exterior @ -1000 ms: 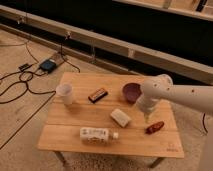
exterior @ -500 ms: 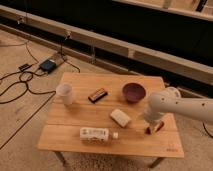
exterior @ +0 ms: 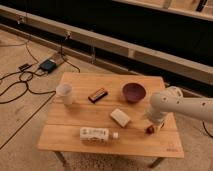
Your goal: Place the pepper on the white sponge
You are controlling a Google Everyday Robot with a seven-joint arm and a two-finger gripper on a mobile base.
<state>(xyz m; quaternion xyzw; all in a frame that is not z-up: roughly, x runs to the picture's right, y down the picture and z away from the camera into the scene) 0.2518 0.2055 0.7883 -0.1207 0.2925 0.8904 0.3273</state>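
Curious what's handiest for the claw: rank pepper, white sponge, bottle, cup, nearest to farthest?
The gripper hangs over the table, near its right front.
1. pepper, just under it.
2. white sponge, mid-table.
3. bottle, front edge.
4. cup, far left side.

On the table (exterior: 60, 136) the cup (exterior: 65, 93) stands at the left, the bar (exterior: 98, 94) to its right and the bowl (exterior: 134, 92) further right. The sponge (exterior: 120, 117) lies mid-table, nearer the camera than those. The bottle (exterior: 98, 133) lies near the front edge. The pepper (exterior: 149, 130) lies right of the sponge, apart from it. The gripper (exterior: 153, 126) is a little above the pepper.
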